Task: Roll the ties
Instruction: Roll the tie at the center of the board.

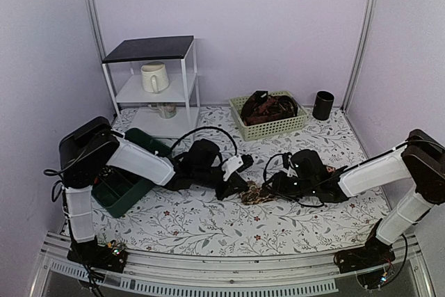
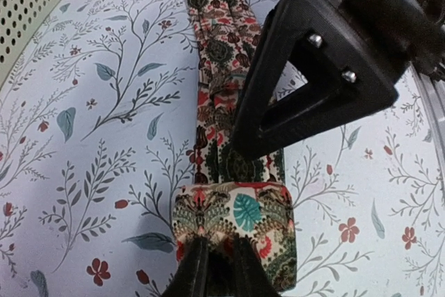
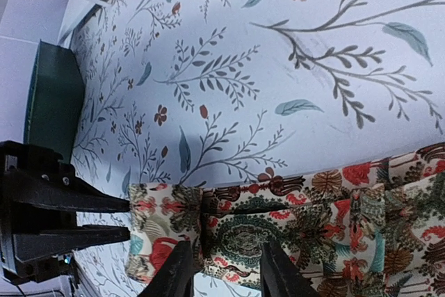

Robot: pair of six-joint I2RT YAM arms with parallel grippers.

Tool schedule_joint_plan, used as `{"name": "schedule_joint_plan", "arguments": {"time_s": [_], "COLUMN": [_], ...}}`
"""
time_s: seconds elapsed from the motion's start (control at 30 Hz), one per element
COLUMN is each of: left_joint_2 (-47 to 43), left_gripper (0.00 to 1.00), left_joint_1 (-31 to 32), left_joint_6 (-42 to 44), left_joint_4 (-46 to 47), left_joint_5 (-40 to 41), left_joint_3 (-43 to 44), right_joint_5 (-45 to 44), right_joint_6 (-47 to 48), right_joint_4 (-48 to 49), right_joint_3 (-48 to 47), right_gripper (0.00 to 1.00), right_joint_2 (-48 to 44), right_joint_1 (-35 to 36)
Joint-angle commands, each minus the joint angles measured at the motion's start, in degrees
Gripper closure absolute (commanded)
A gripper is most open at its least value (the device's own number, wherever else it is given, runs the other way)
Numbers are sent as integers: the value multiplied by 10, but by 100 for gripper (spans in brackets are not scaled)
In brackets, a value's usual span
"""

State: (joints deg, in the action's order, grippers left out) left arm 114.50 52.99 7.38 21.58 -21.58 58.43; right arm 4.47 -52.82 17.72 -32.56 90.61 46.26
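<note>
A tie of cream fabric with a red, green and teal pattern lies flat on the floral tablecloth; it also shows between the arms in the top view. Its near end is folded over into a flat first turn. My left gripper is partly open around that folded end. My right gripper is open, its fingers straddling the tie just behind the fold. In the top view the left gripper and the right gripper face each other closely. More dark red and brown ties lie in a basket.
A pale green basket stands at the back centre, with a black cup to its right. A white shelf holding a mug stands at the back left. A dark green bin sits under the left arm.
</note>
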Motion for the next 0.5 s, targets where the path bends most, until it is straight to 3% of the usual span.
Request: {"name": "schedule_joint_plan", "arguments": {"time_s": [0.0, 0.2, 0.47], "left_joint_2": [18, 31, 42], "left_gripper": [86, 86, 86], "left_joint_1": [12, 15, 20], "left_joint_6": [-2, 0, -6], "left_joint_4": [-8, -10, -1], "left_joint_5": [-2, -5, -3], "left_joint_3": [23, 43, 57], "right_joint_5": [-19, 32, 68], "right_joint_6": [4, 38, 48], "right_joint_4": [-9, -8, -7], "right_joint_3": [12, -9, -43], "right_gripper": [62, 54, 54], "right_joint_2": [-47, -42, 11], "right_joint_1": [-9, -14, -15]}}
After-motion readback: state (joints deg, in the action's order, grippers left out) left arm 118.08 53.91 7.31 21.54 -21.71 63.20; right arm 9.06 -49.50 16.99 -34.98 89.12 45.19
